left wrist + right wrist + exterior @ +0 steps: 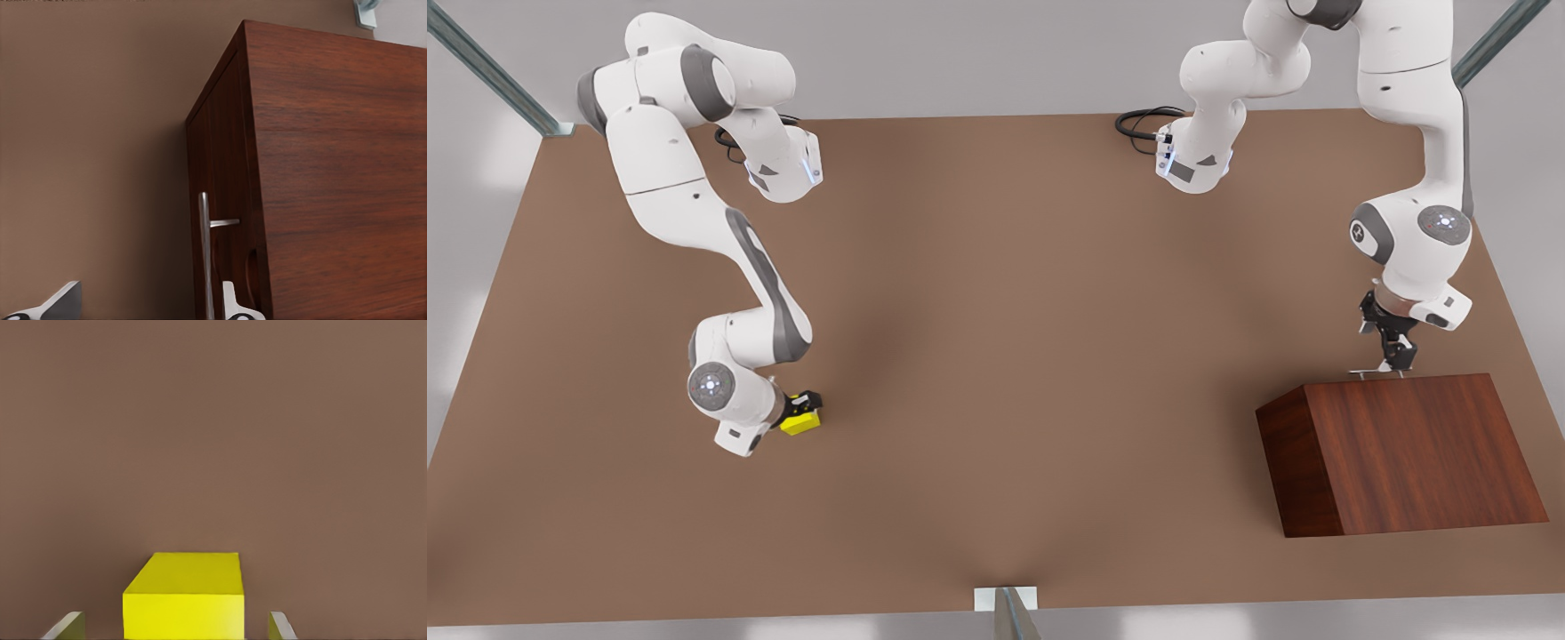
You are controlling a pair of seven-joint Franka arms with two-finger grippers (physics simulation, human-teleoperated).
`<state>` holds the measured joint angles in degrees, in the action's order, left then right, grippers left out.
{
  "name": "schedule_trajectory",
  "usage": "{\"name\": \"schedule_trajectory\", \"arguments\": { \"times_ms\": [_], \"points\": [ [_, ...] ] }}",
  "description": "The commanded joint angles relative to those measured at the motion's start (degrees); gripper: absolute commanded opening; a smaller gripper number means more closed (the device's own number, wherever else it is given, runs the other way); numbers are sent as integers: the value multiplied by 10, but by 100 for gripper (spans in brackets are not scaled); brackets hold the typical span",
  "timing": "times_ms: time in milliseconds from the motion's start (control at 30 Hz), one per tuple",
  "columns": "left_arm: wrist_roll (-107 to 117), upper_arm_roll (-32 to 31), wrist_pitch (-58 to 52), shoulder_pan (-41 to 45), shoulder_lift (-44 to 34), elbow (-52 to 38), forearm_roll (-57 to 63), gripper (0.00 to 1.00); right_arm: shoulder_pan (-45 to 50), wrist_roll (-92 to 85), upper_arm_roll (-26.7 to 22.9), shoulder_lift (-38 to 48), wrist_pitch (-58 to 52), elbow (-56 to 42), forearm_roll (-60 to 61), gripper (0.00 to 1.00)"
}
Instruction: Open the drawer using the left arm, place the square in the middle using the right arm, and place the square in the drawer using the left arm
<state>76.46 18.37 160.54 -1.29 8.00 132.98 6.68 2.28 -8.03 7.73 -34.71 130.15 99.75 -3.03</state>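
Note:
The dark wooden cabinet [1405,444] stands at the front view's right, and its drawer [223,167] is pushed in flush. My left gripper [1392,360] hangs at the cabinet's far edge, open, with its fingers [230,301] on either side of the slim silver handle [204,253]. The square [801,420], a small yellow cube, rests on the table at the front view's left. My right gripper [805,402] is down at it and open. In the right wrist view the square [183,593] sits between the fingertips [280,627] with a gap on each side.
Brown tabletop [1014,356] stretches wide between the two arms. Both arm bases stand at the far edge, with black cables [1138,120] beside both. A metal bracket [1005,600] sits at the near edge.

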Motion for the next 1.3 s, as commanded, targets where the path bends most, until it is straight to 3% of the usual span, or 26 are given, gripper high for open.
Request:
{"name": "schedule_trajectory", "arguments": {
  "times_ms": [0, 667, 1100, 1133, 1167, 1200, 1267],
  "points": [
    [0, 0, 0, 0, 0, 0, 1, 100, 0, 0, 0, 0, 0, 0, 0, 100],
    [-1, 0, 14, -8, 32, -10, 2, 100, -8, -2, 10, 1, 15, 37, 36, 100],
    [-3, 0, -9, -14, 29, -6, 2, 100, -11, -18, 8, -22, 86, 54, 35, 100],
    [-3, 1, -14, -14, 29, -6, 3, 100, -11, -19, 8, -22, 86, 53, 35, 88],
    [-3, 1, -22, -14, 27, -6, 3, 100, -11, -19, 8, -22, 86, 53, 35, 66],
    [-3, 1, -29, -14, 25, -6, 3, 100, -11, -19, 8, -22, 86, 53, 35, 55],
    [-3, 1, -49, -14, 17, -6, 3, 100, -11, -19, 8, -21, 86, 53, 35, 48]
  ]
}}
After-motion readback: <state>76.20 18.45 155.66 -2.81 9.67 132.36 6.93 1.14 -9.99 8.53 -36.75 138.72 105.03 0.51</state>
